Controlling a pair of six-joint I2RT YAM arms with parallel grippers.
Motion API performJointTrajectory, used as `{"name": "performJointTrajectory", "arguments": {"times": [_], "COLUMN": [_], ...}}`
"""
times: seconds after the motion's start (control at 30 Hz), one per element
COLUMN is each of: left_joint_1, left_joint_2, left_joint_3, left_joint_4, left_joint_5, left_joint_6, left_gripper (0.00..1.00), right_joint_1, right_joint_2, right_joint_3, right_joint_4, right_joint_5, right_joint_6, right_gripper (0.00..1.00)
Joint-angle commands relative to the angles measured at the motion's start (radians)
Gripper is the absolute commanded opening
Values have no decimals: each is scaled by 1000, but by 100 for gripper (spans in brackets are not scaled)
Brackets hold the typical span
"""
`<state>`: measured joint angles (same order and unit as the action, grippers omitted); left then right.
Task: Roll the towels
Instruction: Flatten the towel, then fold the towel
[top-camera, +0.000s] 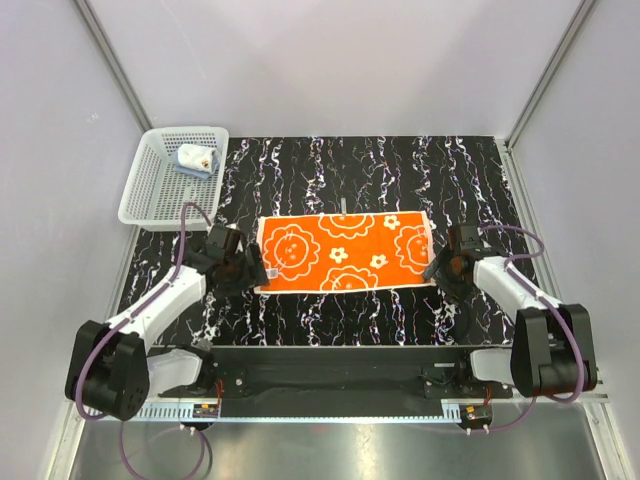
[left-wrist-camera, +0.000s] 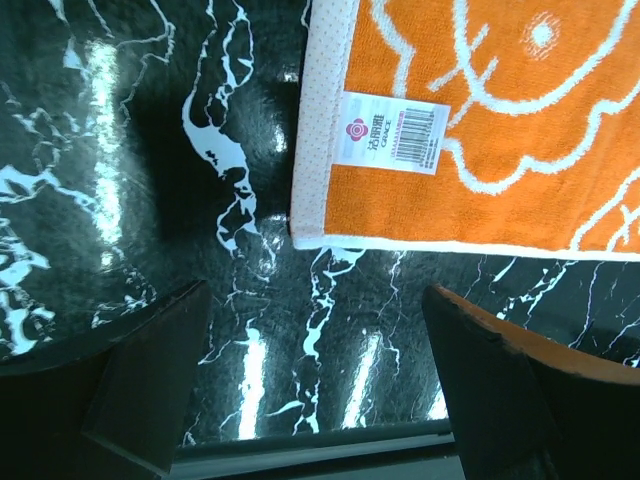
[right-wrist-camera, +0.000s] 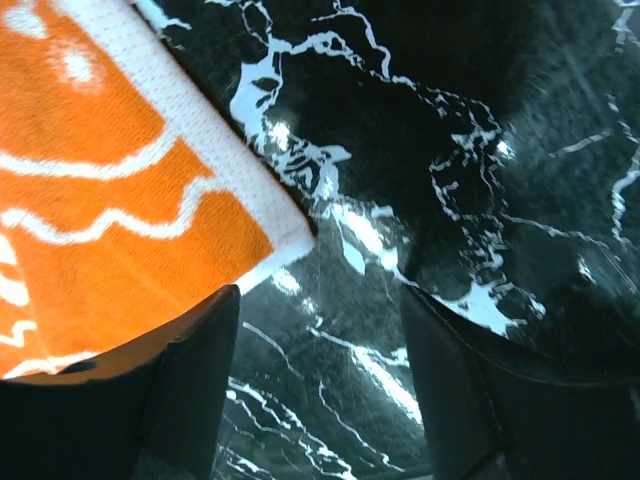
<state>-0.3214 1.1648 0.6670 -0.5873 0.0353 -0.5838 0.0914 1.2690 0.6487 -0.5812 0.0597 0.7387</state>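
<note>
orange towel (top-camera: 345, 252) lies long, left to right | left gripper (top-camera: 243, 270) by left end, right gripper (top-camera: 445, 266) by right end | both spread, empty

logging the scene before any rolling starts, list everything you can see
orange towel: one, orange with white flowers, spread flat mid-table between the two arms
label: one, white, on the orange towel's near left corner
blue towel: one, light blue, bundled inside the basket
basket: one, white, far left of the table
table: one, black with white veining, under everything
left arm: one, white and black, near left; jaws open and empty just off the towel's left edge
right arm: one, white and black, near right; jaws open and empty at the towel's near right corner
</note>
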Motion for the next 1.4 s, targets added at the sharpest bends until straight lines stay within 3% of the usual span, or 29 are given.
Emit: {"name": "performJointTrajectory", "arguments": {"times": [0.0, 0.4, 0.67, 0.8, 0.93, 1.07, 1.17, 1.2, 1.37], "left_joint_1": [-10, -31, -41, -44, -44, -44, -45, -48, -54], "left_joint_2": [27, 79, 81, 96, 122, 153, 179, 187, 194], "left_joint_3": [-7, -20, -63, -63, -64, -67, -61, -60, -57], "left_joint_4": [126, 152, 187, 172, 179, 207, 216, 215, 210], "left_joint_5": [35, 29, 32, 2, -15, -5, -2, -2, -11], "left_joint_6": [-42, -44, -65, -76, -85, -93, -96, -96, -91], "left_gripper": [91, 90, 86, 85, 83, 72, 48, 35, 6], "right_joint_1": [-2, -2, -2, -2, -2, -2, -2, -2, -1], "right_joint_2": [67, 144, 138, 138, 138, 136, 138, 138, 139], "right_joint_3": [14, 51, 45, 45, 45, 45, 43, 45, 45], "right_joint_4": [75, 107, 106, 104, 106, 109, 109, 109, 110], "right_joint_5": [-12, 29, 19, 20, 14, 9, 8, 6, -3], "right_joint_6": [11, 5, 7, 5, 7, 4, -1, 1, 1], "right_gripper": [70, 52, 14, 2, 0, 0, 0, 0, 0]}}
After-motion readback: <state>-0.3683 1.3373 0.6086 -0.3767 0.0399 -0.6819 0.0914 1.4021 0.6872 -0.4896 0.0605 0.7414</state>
